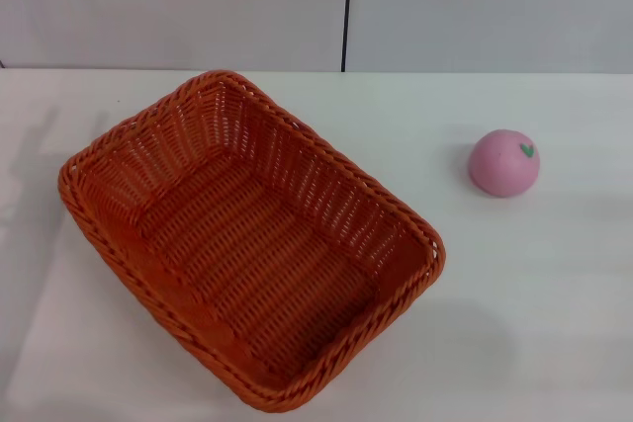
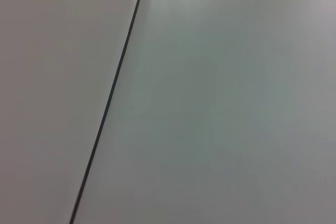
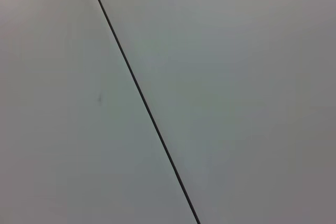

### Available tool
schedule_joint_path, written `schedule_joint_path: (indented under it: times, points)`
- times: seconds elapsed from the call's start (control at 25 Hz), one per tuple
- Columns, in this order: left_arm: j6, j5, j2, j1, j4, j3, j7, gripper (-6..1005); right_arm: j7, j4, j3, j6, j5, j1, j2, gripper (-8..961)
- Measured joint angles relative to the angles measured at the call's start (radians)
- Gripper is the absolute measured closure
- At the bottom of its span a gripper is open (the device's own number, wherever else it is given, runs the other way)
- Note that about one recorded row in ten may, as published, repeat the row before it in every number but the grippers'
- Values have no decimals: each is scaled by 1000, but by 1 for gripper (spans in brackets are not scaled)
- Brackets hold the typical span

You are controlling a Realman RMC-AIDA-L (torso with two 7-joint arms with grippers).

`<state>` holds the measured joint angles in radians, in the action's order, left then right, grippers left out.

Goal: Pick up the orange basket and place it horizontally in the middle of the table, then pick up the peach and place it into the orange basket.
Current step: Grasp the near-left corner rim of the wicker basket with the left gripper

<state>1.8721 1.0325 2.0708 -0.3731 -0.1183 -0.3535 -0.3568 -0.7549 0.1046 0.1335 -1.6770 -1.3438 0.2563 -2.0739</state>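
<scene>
while it sits askew on the white table [image 1: 554,323], the orange basket [image 1: 247,239] lies empty, one corner toward the wall seam [image 1: 346,7]. well right of the basket rests the peach [image 1: 503,162], leaf mark up. neither hand is visible, so their grip cannot be told.

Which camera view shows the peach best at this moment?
The head view: the peach sits whole on the table, apart from the orange basket, on its right. Both wrist views show only a plain pale surface with a dark seam, no peach.
</scene>
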Motion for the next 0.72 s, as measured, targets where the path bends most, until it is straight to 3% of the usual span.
schedule_joint_path:
  times: [0.12,0.16,0.24,0.4,0.44,0.52,0.64,0.72]
  points:
    - [0,0,-1,0,2,-1,-15,324,0,-2,-1,3,-2,0,0,371]
    - [-9,4,-6,1,46,-61,-67,374,0,-2,-4,4,-3,0,-1,371]
    - [-24,5,-7,1,88,-87,-126,296,0,-3,-7,4,-3,0,-1,371]
    - [-65,30,-11,-2,188,-139,-240,255,-2,-7,-10,5,-5,2,-1,371]
    - [-142,88,-24,-5,333,-219,-408,245,-2,-13,-11,9,-7,3,0,371]
    - [-178,113,-32,-6,397,-254,-485,224,-2,-17,-12,17,-7,5,0,371]
    - [-322,295,-72,-20,665,-397,-822,193,-3,-20,-13,24,-8,6,0,371]
    - [-341,357,-80,-27,730,-410,-901,193,-3,-23,-14,27,-8,6,0,371]
